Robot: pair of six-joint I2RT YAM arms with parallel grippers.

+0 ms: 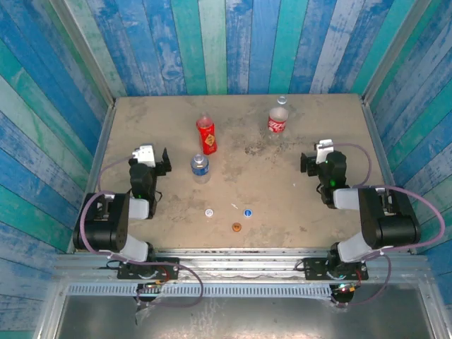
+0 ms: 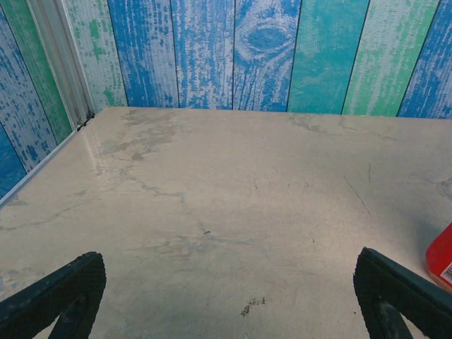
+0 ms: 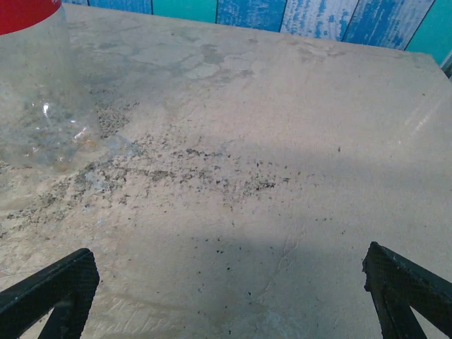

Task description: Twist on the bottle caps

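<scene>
While the left gripper (image 1: 164, 160) and right gripper (image 1: 308, 162) gape wide and empty, the 3 bottle caps (image 1: 236, 227) look light, stiff, slippery: pinch across their rims.

Enclosure: weathered plank walls (image 1: 233, 42), striped blue, teal and green, at top, left and right; beige, stained, cracked table (image 1: 282, 191) at centre; aluminium rail (image 1: 240, 256) along lower edge; even light.

Three bottles (image 1: 206, 135), three caps (image 1: 236, 227), two arms (image 1: 106, 222)
</scene>
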